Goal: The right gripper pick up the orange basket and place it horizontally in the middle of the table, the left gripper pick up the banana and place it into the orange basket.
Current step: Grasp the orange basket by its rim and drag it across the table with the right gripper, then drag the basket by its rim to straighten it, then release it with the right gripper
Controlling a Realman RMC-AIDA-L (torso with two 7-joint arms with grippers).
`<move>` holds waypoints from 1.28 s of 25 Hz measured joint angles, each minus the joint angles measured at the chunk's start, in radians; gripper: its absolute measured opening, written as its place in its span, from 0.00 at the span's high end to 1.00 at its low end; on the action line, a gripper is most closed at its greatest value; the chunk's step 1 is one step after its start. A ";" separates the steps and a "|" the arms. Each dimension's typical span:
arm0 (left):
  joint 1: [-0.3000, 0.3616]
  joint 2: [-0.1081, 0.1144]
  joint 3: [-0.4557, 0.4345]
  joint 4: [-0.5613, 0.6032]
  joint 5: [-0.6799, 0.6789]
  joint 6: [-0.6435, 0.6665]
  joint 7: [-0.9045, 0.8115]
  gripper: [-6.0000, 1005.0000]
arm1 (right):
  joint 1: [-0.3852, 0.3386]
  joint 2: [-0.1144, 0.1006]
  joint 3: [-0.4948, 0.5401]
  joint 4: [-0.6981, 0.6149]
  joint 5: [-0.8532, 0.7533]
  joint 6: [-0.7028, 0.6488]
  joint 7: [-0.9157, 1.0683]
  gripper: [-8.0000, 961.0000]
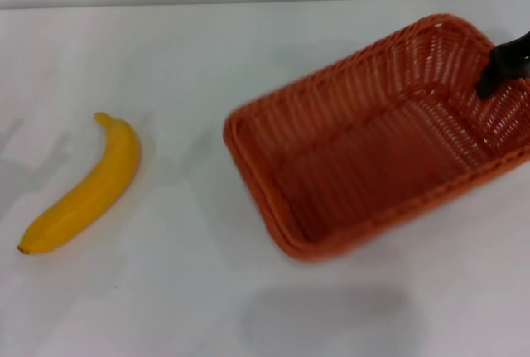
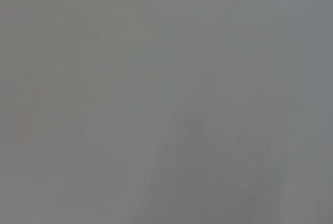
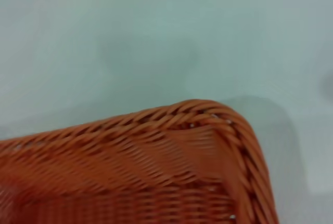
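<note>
The orange basket (image 1: 331,96) stands at an angle on the right half of the white table (image 1: 182,50), its open side facing me and a shadow lying apart from it near the front edge. My right gripper (image 1: 490,82) comes in from the right edge, one black finger inside the basket's far right wall, shut on that wall. The right wrist view shows a rounded corner of the basket's braided rim (image 3: 200,110) above the tabletop. The banana (image 1: 87,187) lies flat at the left, stem toward the back, dark tip toward the front. My left gripper is out of view.
The left wrist view holds only a plain grey surface. A grey wall runs along the table's far edge (image 1: 265,1). Bare tabletop lies between the banana and the basket.
</note>
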 joint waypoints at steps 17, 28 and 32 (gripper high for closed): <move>-0.036 0.015 -0.003 -0.016 0.013 0.004 -0.019 0.18 | -0.170 -0.004 0.055 0.002 0.214 -0.030 0.027 0.86; -0.032 0.014 -0.007 -0.016 0.014 -0.001 -0.030 0.18 | -0.174 0.020 0.045 0.000 0.211 -0.043 0.021 0.85; -0.030 0.012 -0.006 -0.016 0.014 0.000 -0.030 0.18 | -0.184 0.022 0.056 0.001 0.218 -0.055 0.020 0.85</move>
